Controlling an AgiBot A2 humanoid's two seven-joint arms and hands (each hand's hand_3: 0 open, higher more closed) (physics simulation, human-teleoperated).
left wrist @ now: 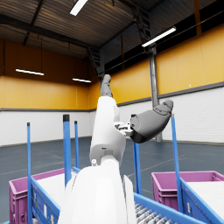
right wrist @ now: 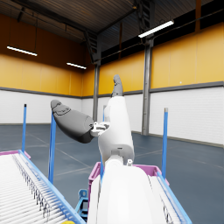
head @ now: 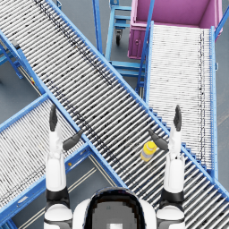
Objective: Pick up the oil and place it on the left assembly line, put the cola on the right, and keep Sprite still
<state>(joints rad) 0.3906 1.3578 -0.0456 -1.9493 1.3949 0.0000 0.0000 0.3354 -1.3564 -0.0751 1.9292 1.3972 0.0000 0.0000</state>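
A yellow oil bottle (head: 148, 150) lies on the rollers of the middle conveyor (head: 98, 98), just left of my right hand's thumb and apart from it. My right hand (head: 172, 136) is raised with its fingers straight and thumb spread, holding nothing; the right wrist view shows the same hand (right wrist: 114, 118) empty. My left hand (head: 57, 134) hovers over the edge of the left assembly line (head: 22, 143), also spread and empty, as the left wrist view confirms (left wrist: 131, 122). No cola or Sprite shows in any view.
The right assembly line (head: 179, 80) runs up to a pink bin (head: 179, 13). Blue frame rails (head: 96, 22) and posts stand between the lines. A floor gap (head: 89, 179) opens between the left and middle conveyors.
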